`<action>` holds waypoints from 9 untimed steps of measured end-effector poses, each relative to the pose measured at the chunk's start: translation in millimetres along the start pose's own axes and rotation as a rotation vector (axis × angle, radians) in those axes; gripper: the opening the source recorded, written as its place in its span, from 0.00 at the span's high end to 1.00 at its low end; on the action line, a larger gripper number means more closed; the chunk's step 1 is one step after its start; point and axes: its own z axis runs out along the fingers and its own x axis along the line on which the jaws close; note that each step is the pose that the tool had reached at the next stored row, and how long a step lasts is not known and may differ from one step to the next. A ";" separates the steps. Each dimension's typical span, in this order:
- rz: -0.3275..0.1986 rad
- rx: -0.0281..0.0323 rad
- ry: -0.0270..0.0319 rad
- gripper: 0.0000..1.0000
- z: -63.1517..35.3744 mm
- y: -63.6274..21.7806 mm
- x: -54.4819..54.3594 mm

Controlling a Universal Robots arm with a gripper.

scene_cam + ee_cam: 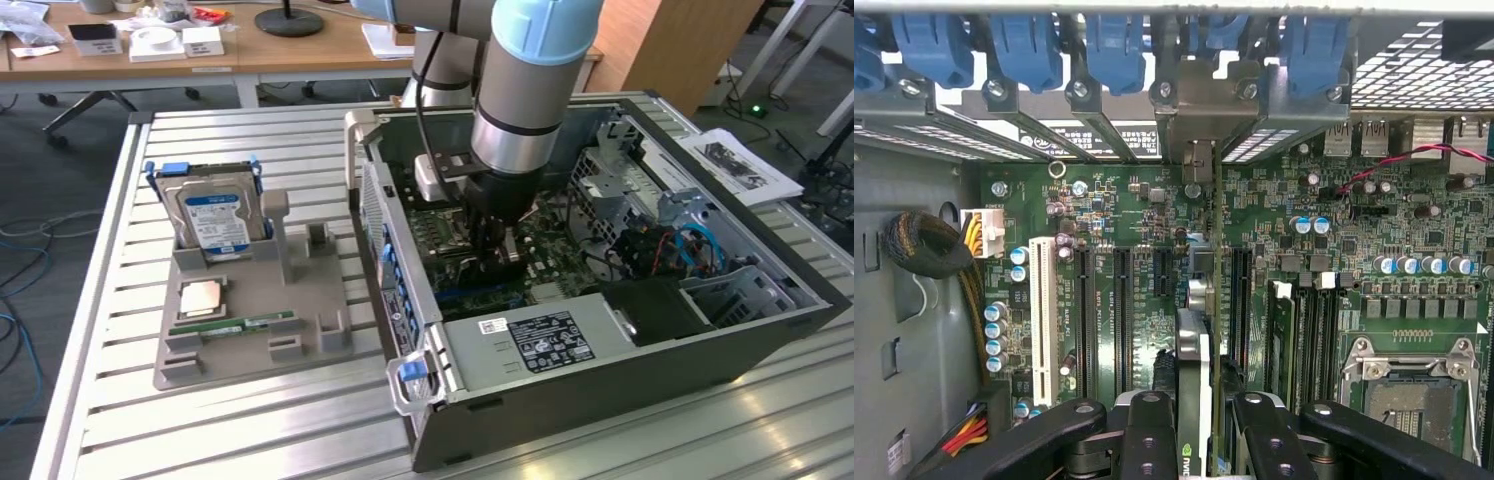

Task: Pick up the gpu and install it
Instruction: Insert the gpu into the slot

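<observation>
While lowered inside the open computer case [747, 330], gripper [1194, 420] is clamped on the gpu [1192, 350], held edge-on over the motherboard [1134, 210] slots.

tabletop [267, 420]: ribbed bare metal, dull sheen | computer case [627, 385]: dark matt metal, perforated panels | fixture tray [240, 350]: matt grey plastic | hard drive [214, 220]: shiny metal, glossy blue label | slot clips [1114, 45]: smooth blue plastic | pincer [1194, 440]: smooth black, slightly glossy | gpu [1192, 390]: silvery metal edge | motherboard [1134, 215]: green board, satin
</observation>
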 end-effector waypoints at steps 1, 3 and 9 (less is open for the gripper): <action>0.000 0.0000 0.0000 0.73 0.0 0.1 0.0; 0.000 0.0000 0.0000 0.73 0.0 0.1 0.0; 0.000 0.0000 0.0001 0.73 0.1 0.3 0.0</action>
